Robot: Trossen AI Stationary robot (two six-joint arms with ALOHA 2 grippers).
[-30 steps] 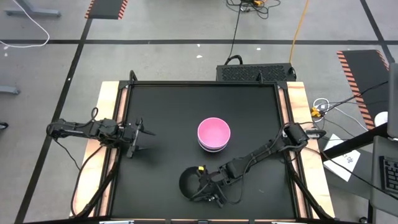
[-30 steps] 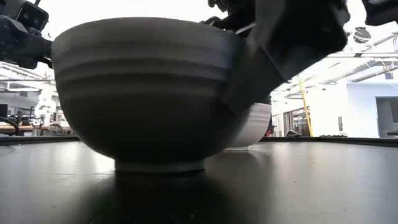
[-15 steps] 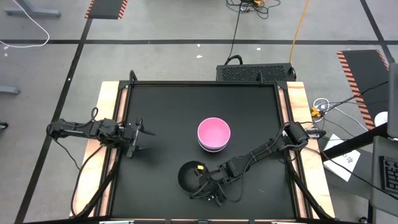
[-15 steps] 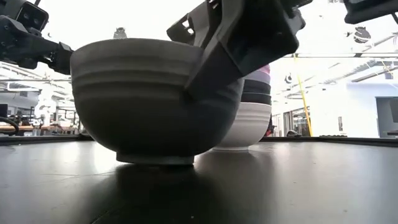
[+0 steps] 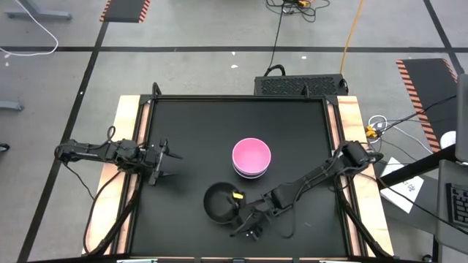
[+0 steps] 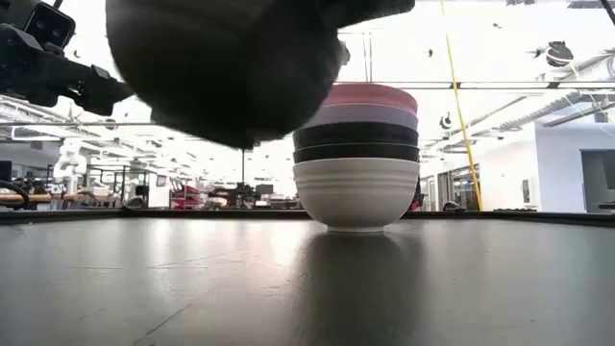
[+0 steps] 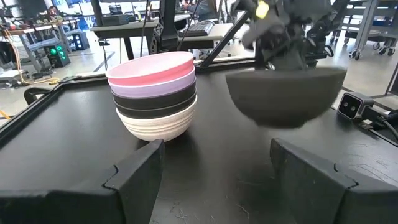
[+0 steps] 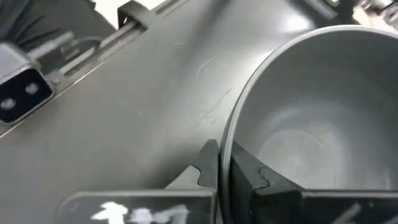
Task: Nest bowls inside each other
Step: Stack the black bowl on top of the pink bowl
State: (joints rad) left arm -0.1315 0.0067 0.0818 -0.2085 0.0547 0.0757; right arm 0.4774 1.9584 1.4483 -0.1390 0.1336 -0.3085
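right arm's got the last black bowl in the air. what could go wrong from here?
1. The right gripper pinches the black bowl by one spot on its rim only; it could tilt or slip mid-carry.
2. The stack is already tall, pink bowl on top; a low approach could knock it over.

The right gripper point(image 8: 225, 168) pinches the rim of a black bowl point(image 8: 311, 118), one finger inside the wall and one outside. The bowl's hollow interior faces the camera. Beyond it lies the dark tabletop point(image 8: 143, 87).
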